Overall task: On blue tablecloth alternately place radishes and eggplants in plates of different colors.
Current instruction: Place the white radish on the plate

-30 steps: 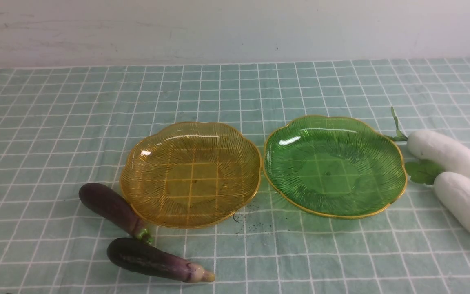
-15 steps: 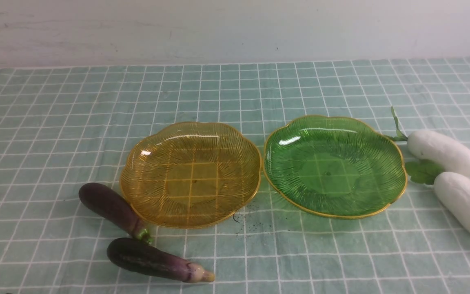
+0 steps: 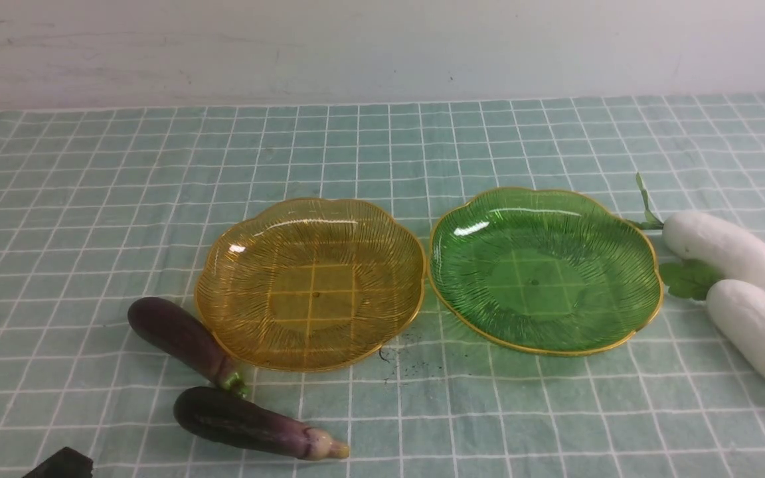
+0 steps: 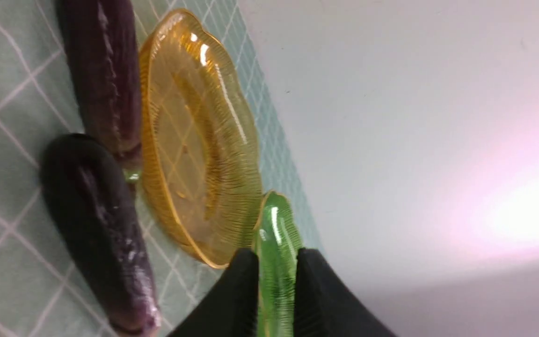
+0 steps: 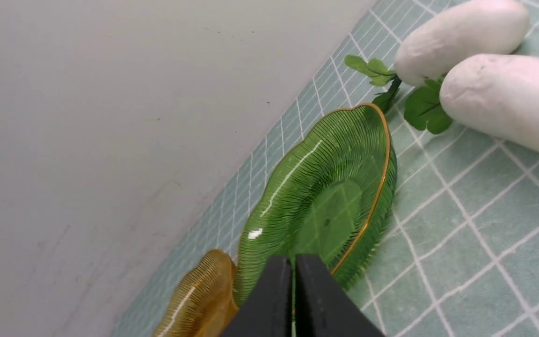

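On the blue tablecloth the amber plate and the green plate stand side by side, both empty. Two eggplants lie left of the amber plate: the green-tipped one touches its rim, and the pale-tipped one lies nearer to me. Two radishes lie right of the green plate. My left gripper has its jaws a little apart and empty, raised beside the eggplants; only a black corner of it shows in the front view. My right gripper is shut and empty, short of the green plate.
A pale wall runs along the far edge of the table. The cloth's left edge shows at the far left corner. Small dark specks lie on the cloth between the plates, near the front.
A black corner of my left gripper has come into the front view at the bottom left. The plates, eggplants and radishes have not moved.
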Controlling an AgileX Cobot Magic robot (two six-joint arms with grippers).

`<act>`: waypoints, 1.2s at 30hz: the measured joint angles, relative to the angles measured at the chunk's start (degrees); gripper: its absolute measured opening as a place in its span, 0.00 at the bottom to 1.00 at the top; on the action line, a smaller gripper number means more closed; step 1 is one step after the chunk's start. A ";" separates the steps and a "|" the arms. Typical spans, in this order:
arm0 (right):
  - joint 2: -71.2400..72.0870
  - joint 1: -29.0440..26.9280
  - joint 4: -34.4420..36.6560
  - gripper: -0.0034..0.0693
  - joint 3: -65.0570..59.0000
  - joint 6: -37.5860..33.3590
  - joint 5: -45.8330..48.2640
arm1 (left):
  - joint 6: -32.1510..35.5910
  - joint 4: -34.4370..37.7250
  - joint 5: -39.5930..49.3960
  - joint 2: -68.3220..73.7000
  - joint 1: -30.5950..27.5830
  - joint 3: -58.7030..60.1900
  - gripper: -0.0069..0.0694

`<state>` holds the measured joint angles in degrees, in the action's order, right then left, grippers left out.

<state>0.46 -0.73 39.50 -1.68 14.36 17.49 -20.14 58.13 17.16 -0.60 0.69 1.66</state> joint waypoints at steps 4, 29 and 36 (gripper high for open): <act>0.00 0.00 1.71 0.05 0.39 -3.19 -0.30 | 4.92 3.47 1.11 0.00 0.00 -1.35 0.22; -57.28 0.00 -29.75 0.09 43.50 -19.46 30.22 | 33.73 -18.59 32.34 49.13 0.00 -28.21 0.08; -70.97 0.00 -34.53 0.38 50.92 -19.04 26.74 | 38.86 -18.64 32.08 52.83 0.00 -28.21 0.09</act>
<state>-70.51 -0.73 4.97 49.24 -4.67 44.22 18.71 39.49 49.25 52.23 0.69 -26.55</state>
